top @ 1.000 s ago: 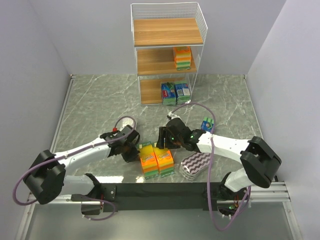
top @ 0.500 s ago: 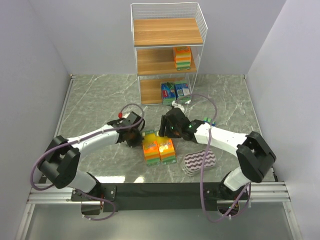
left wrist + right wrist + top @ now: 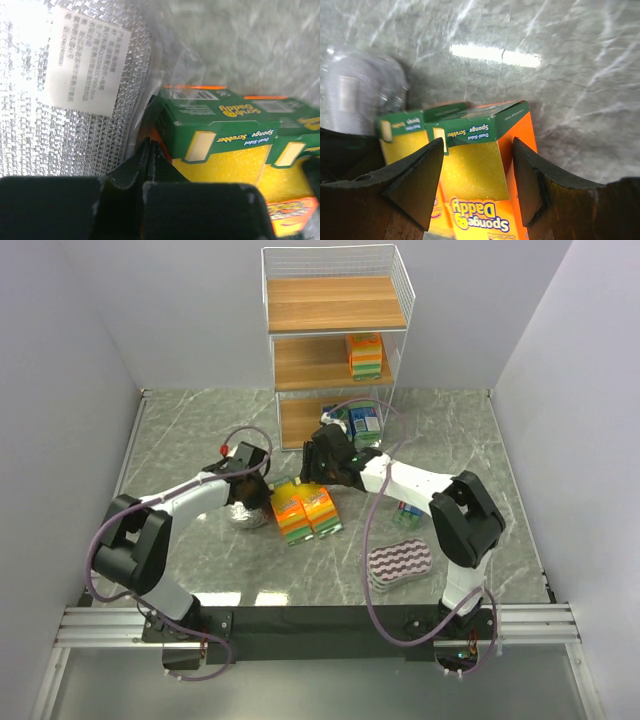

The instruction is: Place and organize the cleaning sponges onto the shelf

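Two orange-yellow sponge packs (image 3: pixel 308 512) with green edges stand side by side on the marble table in front of the shelf (image 3: pixel 335 302). My right gripper (image 3: pixel 313 488) is open, its jaws on either side of the right-hand pack (image 3: pixel 475 165). My left gripper (image 3: pixel 264 500) is shut and empty, its tips (image 3: pixel 149 150) wedged between the left-hand pack (image 3: pixel 225 150) and the silvery-grey oval pack (image 3: pixel 244 513). A third orange-yellow pack (image 3: pixel 364 355) sits on the middle tier. Blue-green packs (image 3: pixel 365 422) sit on the bottom tier, partly hidden by the right arm.
The purple-white wavy-striped oval pack (image 3: pixel 400 565) lies at the near right. One blue-green pack (image 3: pixel 408 510) lies on the table beside the right forearm. The shelf's top tier (image 3: pixel 335 302) is bare wood. Grey walls close in both sides.
Both grippers and the two orange-yellow packs have moved away from the near edge toward the shelf. The silvery-grey pack now shows beside the left gripper. The purple pack has stayed at the near right.
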{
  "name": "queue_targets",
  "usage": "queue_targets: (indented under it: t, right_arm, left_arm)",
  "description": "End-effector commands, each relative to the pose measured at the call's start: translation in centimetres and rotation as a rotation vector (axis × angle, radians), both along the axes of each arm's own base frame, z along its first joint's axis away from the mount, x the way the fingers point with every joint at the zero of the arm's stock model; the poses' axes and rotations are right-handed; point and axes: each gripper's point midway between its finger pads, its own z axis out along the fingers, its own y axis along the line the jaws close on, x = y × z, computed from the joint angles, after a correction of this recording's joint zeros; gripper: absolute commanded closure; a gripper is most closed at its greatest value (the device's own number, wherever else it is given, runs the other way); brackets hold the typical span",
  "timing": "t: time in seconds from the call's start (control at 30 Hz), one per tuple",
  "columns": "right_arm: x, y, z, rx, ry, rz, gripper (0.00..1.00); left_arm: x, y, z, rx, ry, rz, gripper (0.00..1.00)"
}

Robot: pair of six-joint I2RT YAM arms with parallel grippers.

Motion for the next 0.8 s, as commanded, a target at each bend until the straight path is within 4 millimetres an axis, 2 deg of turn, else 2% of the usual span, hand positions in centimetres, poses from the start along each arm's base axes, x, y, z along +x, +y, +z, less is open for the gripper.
queue_targets:
  t: [0.0,0.07,0.2,0.27,0.3,0.33,0.5,0.6,0.63,0.67,0.73,0.77]
  right_arm:
    - [-1.1,3.8,0.5,0.091,0.031,0.136,0.37]
    - [-0.9,4.4,0.4,0.099,0.038,0.154,0.38]
    - [-0.5,6.0,0.4,0.129,0.028,0.209,0.39]
    - [-0.1,7.2,1.4,0.158,0.01,0.247,0.39]
    - [0.0,7.4,1.1,0.152,0.009,0.269,0.38]
    - [0.3,8.1,2.0,0.167,-0.013,0.293,0.38]
    - [0.9,8.9,3.8,0.198,-0.064,0.37,0.34]
    - [2.3,7.6,5.5,0.179,-0.124,0.306,0.27]
    - [2.7,6.8,5.4,0.155,-0.124,0.27,0.24]
    - [3.9,5.3,5.8,0.122,-0.139,0.201,0.24]
    - [4.7,3.5,6.0,0.067,-0.152,0.14,0.21]
    - [5.9,1.7,6.6,0.015,-0.191,0.052,0.2]
  left_arm:
    - [2.0,0.1,2.4,-0.071,-0.119,0.012,1.0]
    - [1.6,1.9,2.0,-0.054,-0.113,0.047,1.0]
    - [1.2,4.1,3.2,-0.047,-0.147,0.098,1.0]
    - [1.0,4.7,3.4,-0.048,-0.15,0.113,0.99]
    - [0.8,4.8,3.8,-0.053,-0.159,0.115,1.0]
    - [0.8,4.8,4.1,-0.059,-0.162,0.117,1.0]
    - [-0.4,4.8,4.9,-0.101,-0.176,0.134,0.99]
    - [-1.4,4.7,4.8,-0.134,-0.174,0.143,0.99]
    - [-1.7,4.6,4.9,-0.145,-0.177,0.144,0.99]
    - [-2.2,4.7,4.4,-0.148,-0.166,0.147,1.0]
    - [-2.8,5.2,4.7,-0.141,-0.173,0.159,0.99]
    - [-3.0,5.6,5.1,-0.135,-0.19,0.171,0.99]
